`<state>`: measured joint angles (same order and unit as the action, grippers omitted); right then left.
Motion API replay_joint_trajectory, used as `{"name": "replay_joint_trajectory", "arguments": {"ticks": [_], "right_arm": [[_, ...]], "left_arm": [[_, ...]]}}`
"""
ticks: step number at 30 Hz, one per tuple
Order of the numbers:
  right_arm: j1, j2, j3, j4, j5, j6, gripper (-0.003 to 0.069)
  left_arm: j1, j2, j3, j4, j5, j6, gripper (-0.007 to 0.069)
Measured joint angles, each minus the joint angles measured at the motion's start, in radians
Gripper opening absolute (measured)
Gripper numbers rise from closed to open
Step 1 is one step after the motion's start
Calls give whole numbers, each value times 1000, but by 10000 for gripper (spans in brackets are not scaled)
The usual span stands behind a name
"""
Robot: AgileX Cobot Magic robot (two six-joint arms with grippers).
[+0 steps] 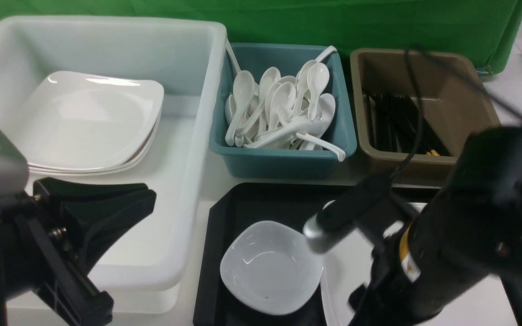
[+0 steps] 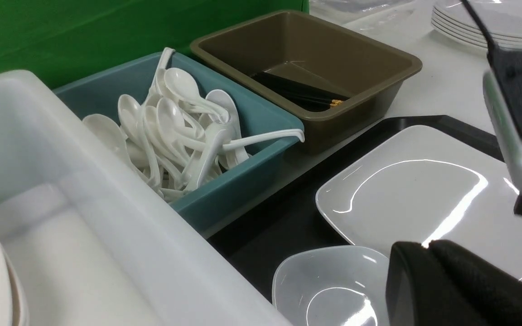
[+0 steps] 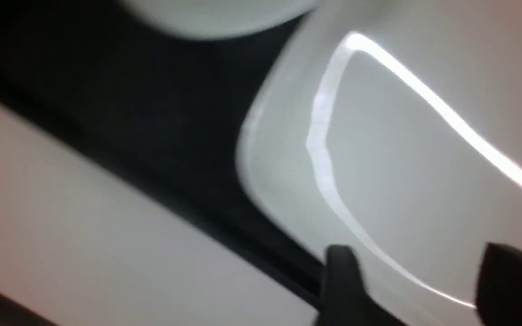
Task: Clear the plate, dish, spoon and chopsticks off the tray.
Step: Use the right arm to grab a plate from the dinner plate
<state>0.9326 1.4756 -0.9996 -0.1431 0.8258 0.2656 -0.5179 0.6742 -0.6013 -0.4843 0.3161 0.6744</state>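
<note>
The right gripper (image 3: 424, 280) hung with its two black fingers (image 3: 342, 276) spread well apart and nothing between them. Right under it lay a rounded corner of the white plate (image 3: 401, 158), close to the edge of the black tray (image 3: 129, 113). The wrist picture was blurred, so I could not tell whether the fingertips touched the plate. In the front view the arm hid only part of this gripper. The white dish (image 1: 270, 267) sat on the tray just beside the plate, on the side of that gripper facing the other arm.

The left gripper (image 1: 145, 199) hovered over the white tub (image 1: 184, 181). Its fingers seemed to meet at the tips (the wrist view showed only a thin seam between them) and it carried nothing. Ahead of it, inside the tub, rested a stack of plates (image 1: 89, 122). Off to its right and forward stood a teal bin (image 1: 283, 163) heaped with white spoons (image 1: 279, 108). Further right of that was a brown bin (image 1: 469, 90) holding black chopsticks (image 1: 397, 127). The dish and plate lay to this gripper's right, well apart from it.
</note>
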Motion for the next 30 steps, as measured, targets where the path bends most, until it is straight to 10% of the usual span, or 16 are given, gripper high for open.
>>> {"name": "replay_joint_trajectory", "arguments": {"ticks": [18, 30], "right_arm": [[41, 270, 59, -139, -258, 134, 551], [48, 280, 49, -176, -194, 119, 309]], "left_arm": [[0, 0, 0, 0, -1, 0, 13], [0, 1, 0, 0, -1, 0, 13]]}}
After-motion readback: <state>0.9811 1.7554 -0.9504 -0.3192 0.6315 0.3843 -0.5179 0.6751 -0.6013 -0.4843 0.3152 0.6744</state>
